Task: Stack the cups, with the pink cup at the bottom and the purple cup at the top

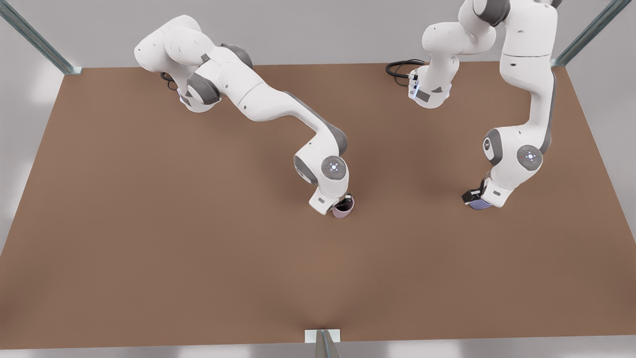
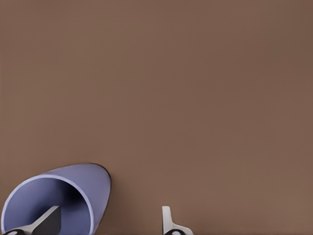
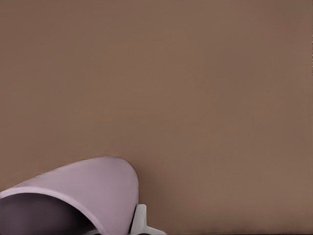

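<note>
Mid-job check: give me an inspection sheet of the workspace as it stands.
Surface: brown table, flat.
Job's things: pink cup near the table's middle; purple cup toward the front view's right. They stand apart, not stacked.
Clutter: nothing seen.
Grippers: right gripper at the pink cup, one finger outside its wall, the other inside. Left gripper open at the purple cup, one finger inside its mouth, the other clear of the wall.
Cables: black cable looped at the far edge.
Surroundings: metal frame posts at the far corners.
</note>
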`<action>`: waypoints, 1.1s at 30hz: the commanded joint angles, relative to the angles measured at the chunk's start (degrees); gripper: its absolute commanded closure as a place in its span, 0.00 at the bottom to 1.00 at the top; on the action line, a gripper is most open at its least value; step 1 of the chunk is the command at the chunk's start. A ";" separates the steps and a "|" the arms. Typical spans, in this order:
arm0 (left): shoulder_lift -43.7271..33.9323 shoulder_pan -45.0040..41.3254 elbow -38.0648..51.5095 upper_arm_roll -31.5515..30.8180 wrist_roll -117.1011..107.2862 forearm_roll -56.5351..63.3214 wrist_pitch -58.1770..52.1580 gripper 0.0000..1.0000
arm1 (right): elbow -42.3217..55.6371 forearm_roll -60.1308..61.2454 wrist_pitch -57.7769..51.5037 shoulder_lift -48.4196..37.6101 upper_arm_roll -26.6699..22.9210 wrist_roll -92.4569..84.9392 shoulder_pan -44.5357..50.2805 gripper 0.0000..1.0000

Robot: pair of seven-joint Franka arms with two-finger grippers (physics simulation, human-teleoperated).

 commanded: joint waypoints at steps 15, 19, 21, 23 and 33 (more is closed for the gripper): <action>3.11 0.63 -0.21 0.16 -0.12 0.05 3.83 0.39 | -6.51 -0.25 3.76 -3.52 -0.52 25.61 -0.05 0.20; 3.37 0.63 -0.12 0.25 -0.12 0.05 3.83 0.66 | -6.95 -0.25 3.33 -4.58 -0.96 25.34 0.04 0.20; 3.37 0.63 -0.03 0.25 -0.12 0.05 3.74 0.70 | -10.20 -0.25 3.85 -7.91 -1.31 24.47 -0.40 0.19; 3.28 0.72 0.06 0.25 -0.12 0.05 3.74 0.73 | -11.69 0.71 3.24 -13.01 -1.58 21.22 -2.07 0.16; -1.90 -1.39 21.23 -15.65 -9.34 0.05 -23.94 0.79 | -35.34 -0.16 -23.83 -55.12 -4.04 -40.31 -41.54 0.00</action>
